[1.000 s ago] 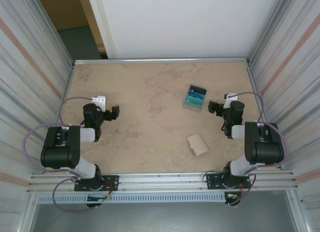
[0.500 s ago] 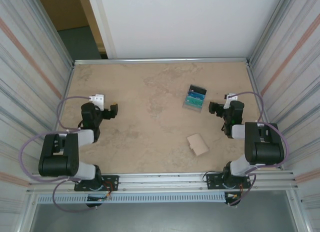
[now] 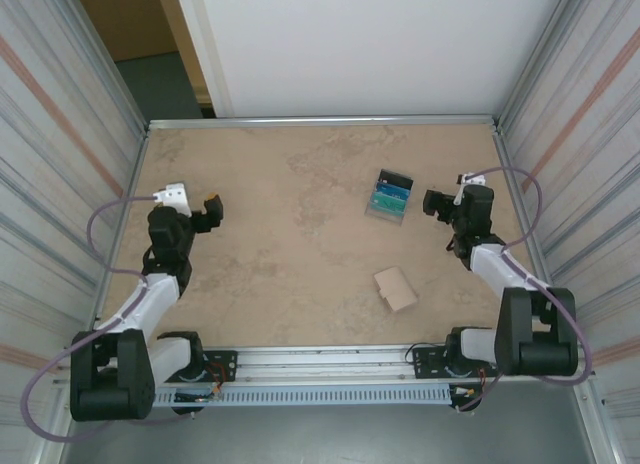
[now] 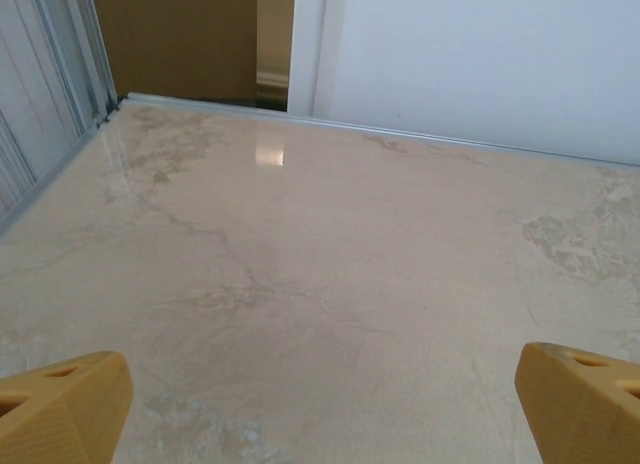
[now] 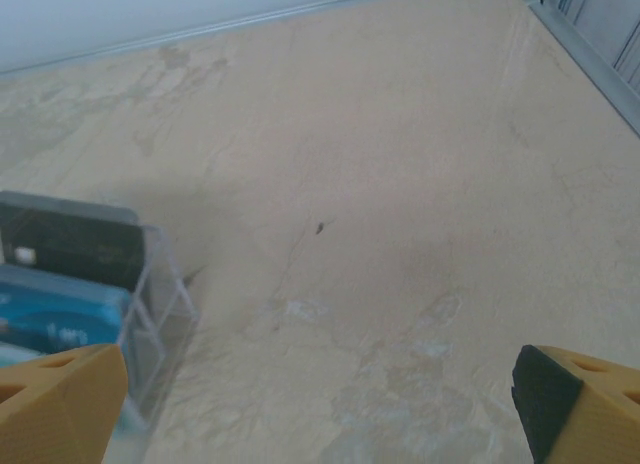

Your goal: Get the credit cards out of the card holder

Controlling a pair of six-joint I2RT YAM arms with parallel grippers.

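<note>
Card holder [image 3: 396, 288] lies flat on the counter [image 3: 290, 254], right of ctr and toward the near edge. Tan outer face is up and it looks folded shut. Nothing touches it.

Farther back, btwn holder and far edge, a clear tray [image 3: 383, 213] sits right of ctr w/ credit cards [image 3: 392, 191] standing in it on edge. A dark one is at the back, teal and blue ones in front. Tray and holder are apart, w/ bare counter btwn them.

L pincer [image 3: 213, 210] hangs near the left edge, approx mid-depth, pointing toward the far edge, well apart from holder and tray. In its wrist view the L pincer [image 4: 320, 414] is spread wide. Its yellow fingertips [image 4: 62, 409] sit at the two bottom corners w/ nothing btwn them, and bare marbled counter runs ahead to the far edge.

R pincer [image 3: 431, 201] is near the right edge, just beside the tray on its right-edge side and pointing toward the far edge. From above there's a small gap btwn the two. In its wrist view the R pincer [image 5: 320, 409] is also spread wide and empty, fingertips [image 5: 60, 399] low at both corners. The tray [image 5: 160, 294] shows at the left there, close ahead of one tip, w/ the credit cards [image 5: 70, 249] inside. That tip isn't touching the tray wall. Holder lies nearer the near edge than the R pincer, apart from it.
</note>
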